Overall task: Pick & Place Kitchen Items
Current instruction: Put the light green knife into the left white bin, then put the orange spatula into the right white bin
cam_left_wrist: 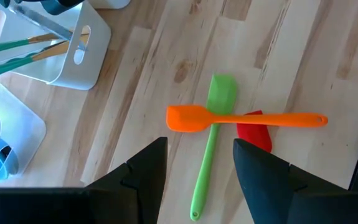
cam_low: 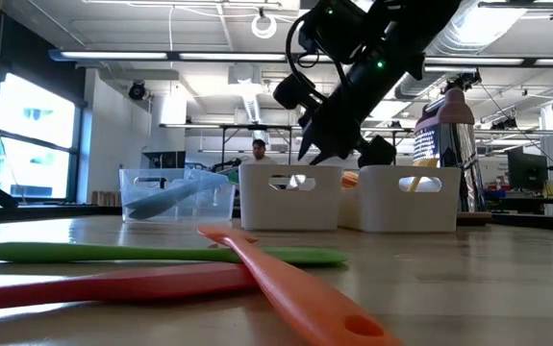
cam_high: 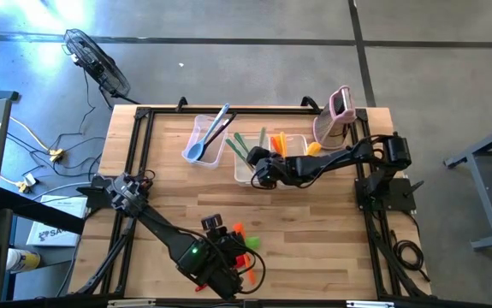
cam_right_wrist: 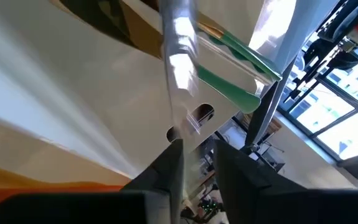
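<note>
Kitchen items partly sorted: blue spoon (cam_high: 204,142) in far tub (cam_high: 199,128), green ones in middle tub (cam_high: 244,169). Orange spatula (cam_left_wrist: 241,119), green spatula (cam_left_wrist: 211,140), red one (cam_left_wrist: 256,133) loose on desk (cam_high: 177,195). Left end effector (cam_left_wrist: 197,163) open above them; right end effector (cam_right_wrist: 196,163) over middle tub, nearly closed, a clear utensil handle between its fingers.

Bright, even light from ceiling strip lamps (cam_low: 141,55) and tall windows (cam_low: 26,144). Glare whitens the clear plastic tub wall (cam_right_wrist: 179,56); nearby, the orange slim-handled spatula (cam_low: 295,288) is blurred.

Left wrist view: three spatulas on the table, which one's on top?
The orange spatula. It lies across the green spatula, and the red spatula is partly hidden under it. The left gripper hangs open above them.
</note>
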Robot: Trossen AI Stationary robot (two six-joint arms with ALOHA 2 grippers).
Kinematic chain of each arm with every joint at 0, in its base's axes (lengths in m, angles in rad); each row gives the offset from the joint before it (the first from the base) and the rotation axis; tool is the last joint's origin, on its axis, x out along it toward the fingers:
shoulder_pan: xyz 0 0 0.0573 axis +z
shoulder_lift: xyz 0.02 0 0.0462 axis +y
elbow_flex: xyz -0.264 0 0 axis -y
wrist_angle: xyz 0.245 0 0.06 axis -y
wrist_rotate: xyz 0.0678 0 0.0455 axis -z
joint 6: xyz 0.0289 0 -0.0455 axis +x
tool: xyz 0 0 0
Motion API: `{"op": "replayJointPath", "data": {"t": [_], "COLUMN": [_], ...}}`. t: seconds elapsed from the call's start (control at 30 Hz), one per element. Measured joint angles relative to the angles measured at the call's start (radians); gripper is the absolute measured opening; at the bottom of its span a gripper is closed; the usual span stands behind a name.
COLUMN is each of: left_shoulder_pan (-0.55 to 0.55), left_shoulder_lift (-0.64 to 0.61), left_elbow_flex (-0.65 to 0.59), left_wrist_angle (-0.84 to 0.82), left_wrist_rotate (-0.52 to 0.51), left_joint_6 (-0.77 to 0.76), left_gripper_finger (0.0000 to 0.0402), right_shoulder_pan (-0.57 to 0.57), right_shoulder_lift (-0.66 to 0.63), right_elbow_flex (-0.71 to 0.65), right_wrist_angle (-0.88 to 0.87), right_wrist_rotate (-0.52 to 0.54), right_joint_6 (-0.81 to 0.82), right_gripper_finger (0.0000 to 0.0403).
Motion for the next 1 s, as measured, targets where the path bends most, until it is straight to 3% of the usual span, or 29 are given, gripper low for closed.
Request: {"op": "replayJointPath", "data": {"t": [0.23, 0.43, 0.63, 0.8, 1.0], "left_shoulder_pan": [0.000, 0.000, 0.000, -0.001, 0.000], "left_shoulder_lift": [0.000, 0.000, 0.000, 0.000, 0.000], "left_elbow_flex": [0.000, 0.000, 0.000, 0.000, 0.000], "left_wrist_angle": [0.000, 0.000, 0.000, 0.001, -0.002], "left_wrist_rotate": [0.000, 0.000, 0.008, 0.026, 0.040], "left_joint_6": [0.000, 0.000, 0.000, -0.007, -0.008], "left_gripper_finger": [0.0177, 0.0177, 0.0177, 0.0177, 0.0177], "right_shoulder_pan": [0.000, 0.019, 0.029, 0.030, 0.071], "right_shoulder_lift": [0.000, 0.000, 0.000, -0.007, -0.131], "right_elbow_flex": [0.000, 0.000, 0.000, 0.000, -0.001], "right_wrist_angle": [0.021, 0.167, 0.237, 0.363, 0.490], "right_wrist_rotate": [0.008, 0.078, 0.111, 0.292, 0.352], "right_joint_6": [0.025, 0.021, 0.016, -0.005, -0.007], "right_gripper_finger": [0.0131, 0.0167, 0.0173, 0.0173, 0.0173]}}
